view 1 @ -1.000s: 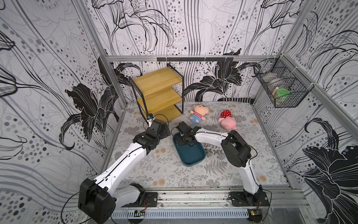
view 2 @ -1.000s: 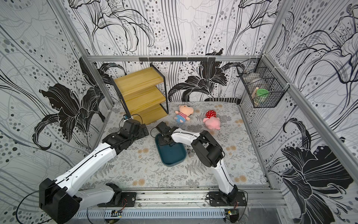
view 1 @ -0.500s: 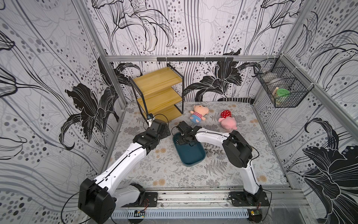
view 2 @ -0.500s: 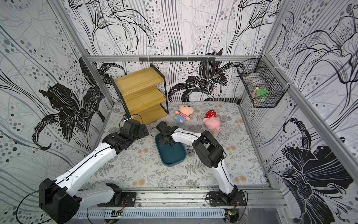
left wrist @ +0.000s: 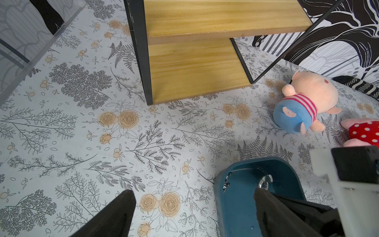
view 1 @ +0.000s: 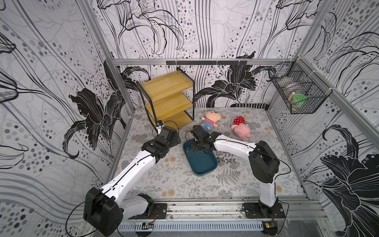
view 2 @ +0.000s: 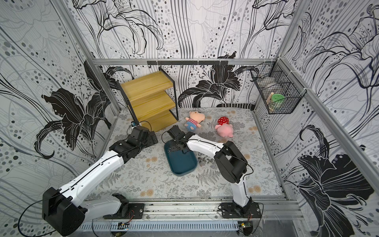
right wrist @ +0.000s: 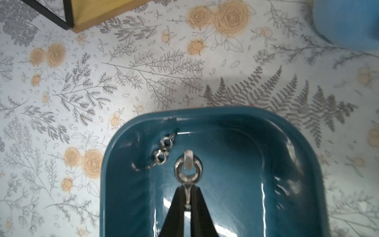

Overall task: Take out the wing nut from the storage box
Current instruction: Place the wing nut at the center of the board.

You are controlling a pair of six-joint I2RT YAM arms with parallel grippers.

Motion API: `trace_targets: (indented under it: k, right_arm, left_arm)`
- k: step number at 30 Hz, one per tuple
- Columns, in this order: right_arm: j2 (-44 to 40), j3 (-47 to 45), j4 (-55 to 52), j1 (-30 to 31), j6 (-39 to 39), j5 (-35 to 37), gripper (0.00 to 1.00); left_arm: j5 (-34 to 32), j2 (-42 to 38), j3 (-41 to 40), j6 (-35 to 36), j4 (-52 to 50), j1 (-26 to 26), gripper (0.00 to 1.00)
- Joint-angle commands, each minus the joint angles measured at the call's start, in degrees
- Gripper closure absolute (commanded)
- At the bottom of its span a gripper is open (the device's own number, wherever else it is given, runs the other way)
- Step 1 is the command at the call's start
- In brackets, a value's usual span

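Right end effector (right wrist: pixel 187 189) tighter; wing nut (right wrist: pixel 188 179) lengthwise, outward.

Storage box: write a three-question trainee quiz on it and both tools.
1. True or false: the right tool is shut on a nut.
2. In the right wrist view, how many other nuts lie in the box? A) none B) two C) six
3. Fill in: the left tool is ____ (open or shut).

Key: 1 true; 2 B; 3 open.
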Motion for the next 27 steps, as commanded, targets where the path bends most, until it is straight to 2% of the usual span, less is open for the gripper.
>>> trace_targets:
  k: [1,15,20,27]
  right_arm:
    - [-5.40,-3.39,-1.48,0.01,-0.95,1.17,0.95]
    - [-24.25,-21.12,-3.27,-5.73,1.75,3.57,0.95]
    - [-30.23,-27.29,-4.17,-11.86,0.98,2.93,0.95]
    - [-34.13,-34.00,-4.60,-19.52,-1.71,1.52,0.95]
  left_arm:
    - [0.06,0.16,0.85,-0.25,1.95,-0.40,0.05]
    - [0.56,0.51,0.98,-0.21,2.66,-0.40,0.05]
    - [0.66,0.73,1.02,-0.24,2.74,-0.40,0.05]
    - [0.67,1.00,0.93,-0.39,2.92,-0.66,0.05]
